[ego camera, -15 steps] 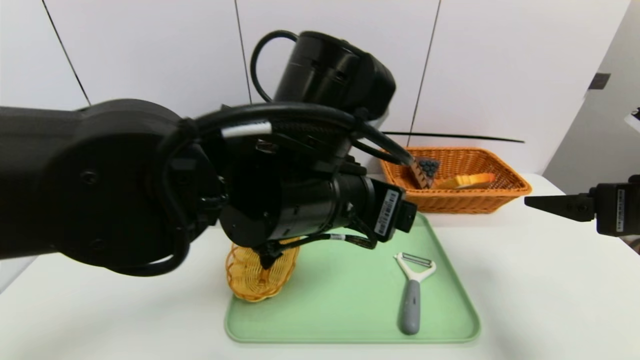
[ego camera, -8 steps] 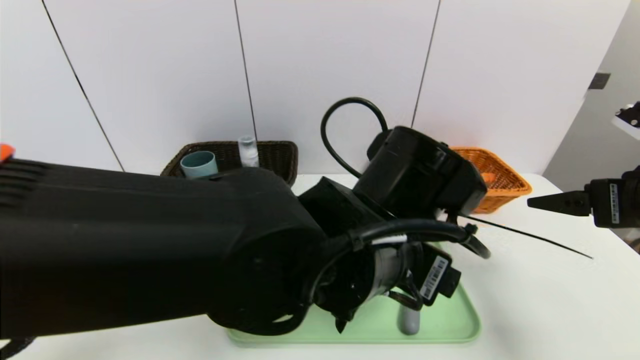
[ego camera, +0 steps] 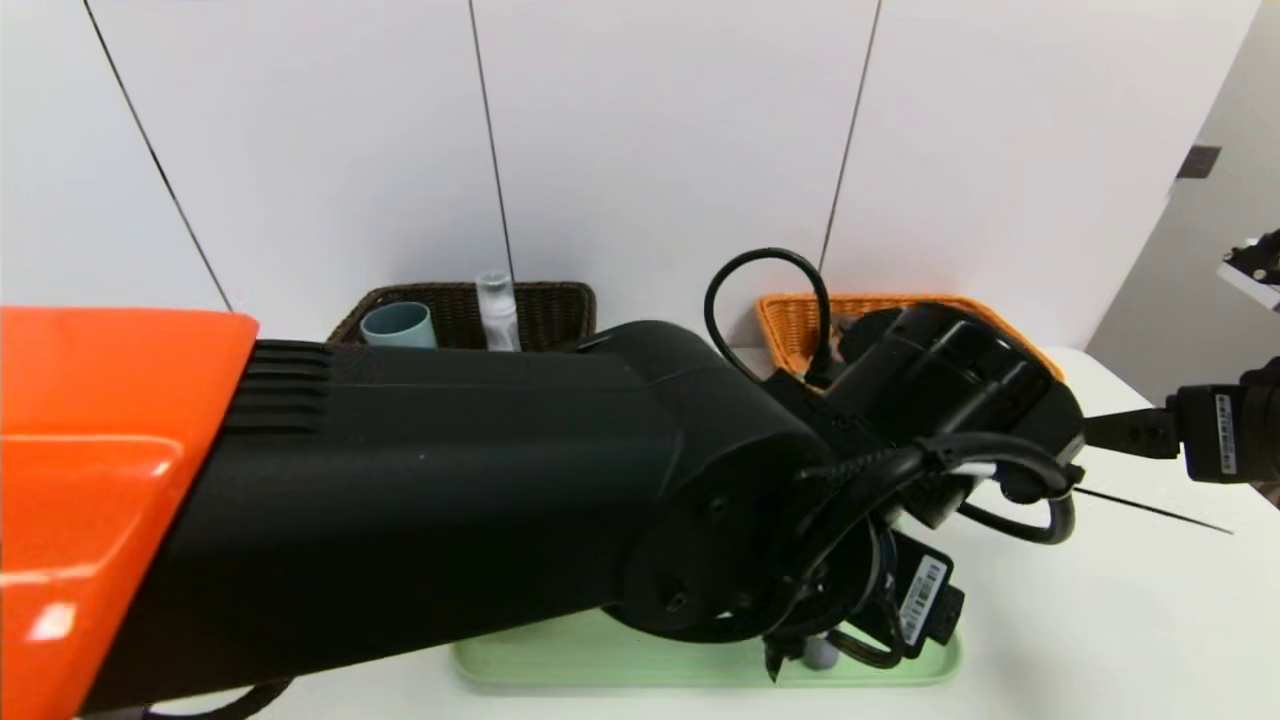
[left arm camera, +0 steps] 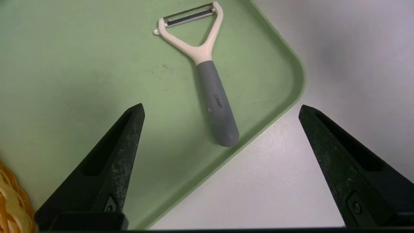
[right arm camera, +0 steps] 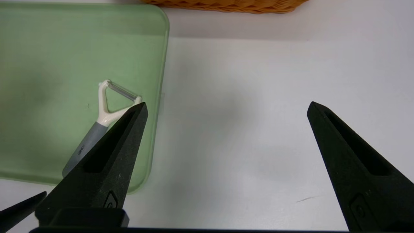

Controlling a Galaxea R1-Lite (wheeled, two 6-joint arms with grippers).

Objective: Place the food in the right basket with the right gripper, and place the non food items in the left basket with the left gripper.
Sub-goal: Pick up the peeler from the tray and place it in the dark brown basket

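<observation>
The left gripper (left arm camera: 221, 108), jaws apart and empty, hangs over the tray (left arm camera: 64, 64); the peeler (left arm camera: 210, 90) on that tray is not yet binned.

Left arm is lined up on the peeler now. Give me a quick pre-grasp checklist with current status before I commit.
1. Left gripper open and empty: ok.
2. Peeler lying flat on the green tray, nothing on top of it: ok.
3. Grey handle between the finger lines: ok, though the fingers are not yet around it.
4. Yellow woven item clear of the grasp path: ok, at the view's edge.
5. Right gripper open, off the tray over the table: ok.
6. Brown left basket has room: cannot tell, arm blocks part of it.
</observation>
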